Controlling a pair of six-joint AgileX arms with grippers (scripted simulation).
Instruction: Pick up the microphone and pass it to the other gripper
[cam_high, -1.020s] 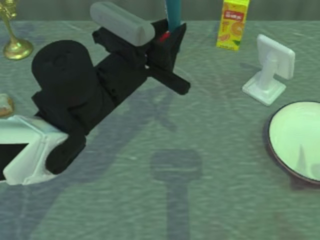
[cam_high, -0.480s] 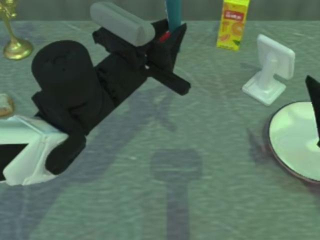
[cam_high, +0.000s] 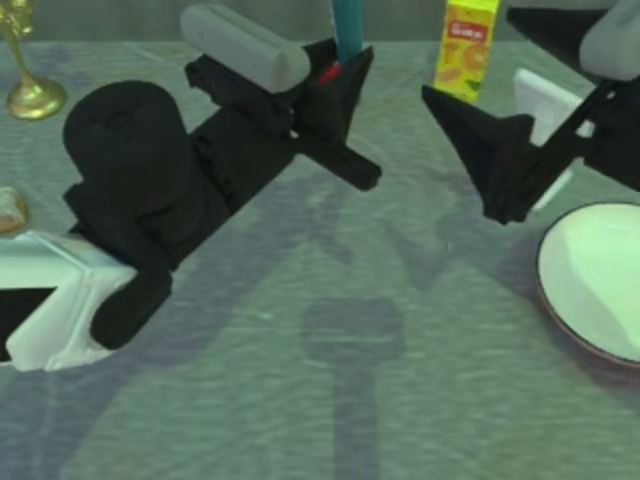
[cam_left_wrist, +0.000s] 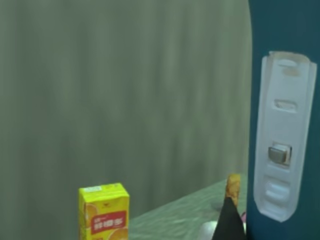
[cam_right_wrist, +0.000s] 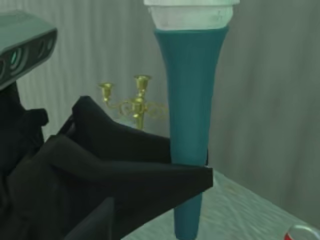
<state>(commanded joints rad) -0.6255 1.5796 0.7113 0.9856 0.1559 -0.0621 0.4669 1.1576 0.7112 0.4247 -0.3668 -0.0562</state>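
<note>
The left gripper (cam_high: 345, 75) was raised over the far side of the desk (cam_high: 300, 400), a little left of the middle, its fingers clamped on the microphone (cam_high: 347, 28). The microphone stood upright in that grip, held around the lower part of its dark teal handle; in the right wrist view the handle (cam_right_wrist: 189, 125) rose from the black fingers to the white head (cam_right_wrist: 190, 12) at the top. The left wrist view showed the white patch (cam_left_wrist: 282, 135) on the handle close up.

The right gripper (cam_high: 478, 150) hung over the far right part of the desk, its pointed fingers spread apart and aimed toward the left gripper, with a clear gap between it and the microphone.

A yellow juice carton (cam_high: 467, 45) stood at the far edge between the two grippers. A white plate (cam_high: 590, 280) lay at the right edge, and a gold candlestick (cam_high: 25, 60) stood in the far left corner.
</note>
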